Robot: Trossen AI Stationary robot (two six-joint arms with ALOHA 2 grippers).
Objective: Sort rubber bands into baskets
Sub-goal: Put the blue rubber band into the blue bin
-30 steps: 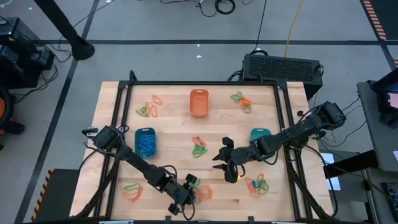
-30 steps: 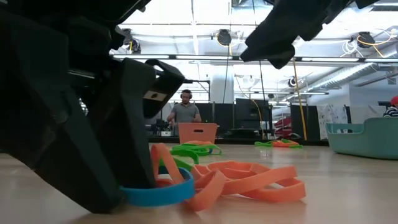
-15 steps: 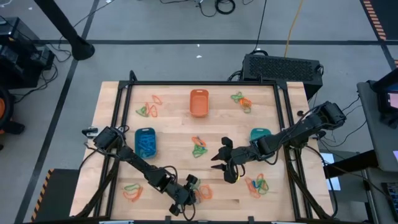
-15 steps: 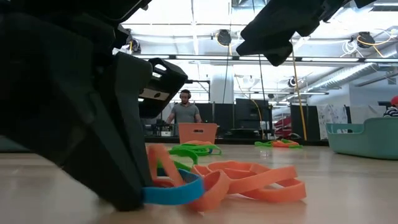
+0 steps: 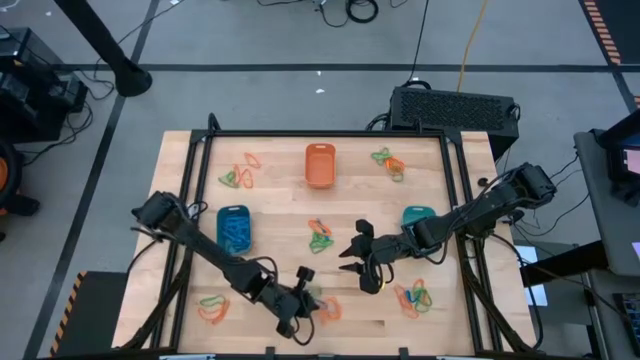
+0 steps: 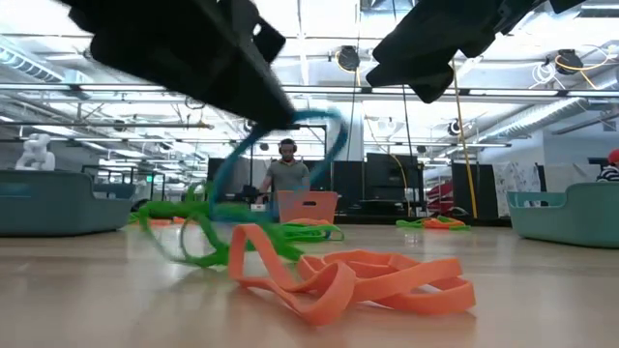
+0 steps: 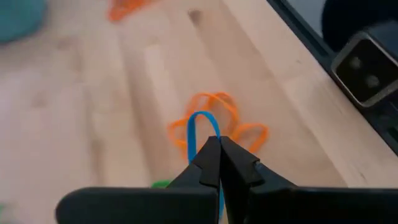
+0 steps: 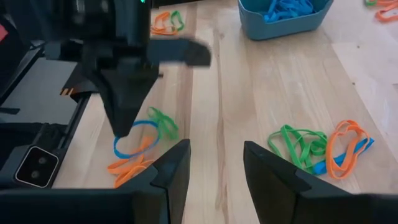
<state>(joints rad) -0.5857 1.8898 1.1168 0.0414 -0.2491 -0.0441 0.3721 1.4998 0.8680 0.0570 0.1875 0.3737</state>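
Blue rubber band (image 7: 200,127) pinched in clenched left gripper (image 7: 219,144), lifted above orange bands (image 6: 372,282), right gripper (image 8: 214,163) released

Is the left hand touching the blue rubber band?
Touching. In the left wrist view, the left hand is shut on the blue rubber band, whose loop sticks out from the closed fingertips.

Light wood counter (image 5: 270,215) w/ black frame rails (image 5: 320,133) round the work area. Black box w/ vent grille (image 5: 455,108) just behind counter's far edge. Cables (image 5: 350,10) on grey floor. Person in grey shirt (image 6: 287,174) standing in bkgd, low view. Ceiling lights (image 6: 348,58) overhead.
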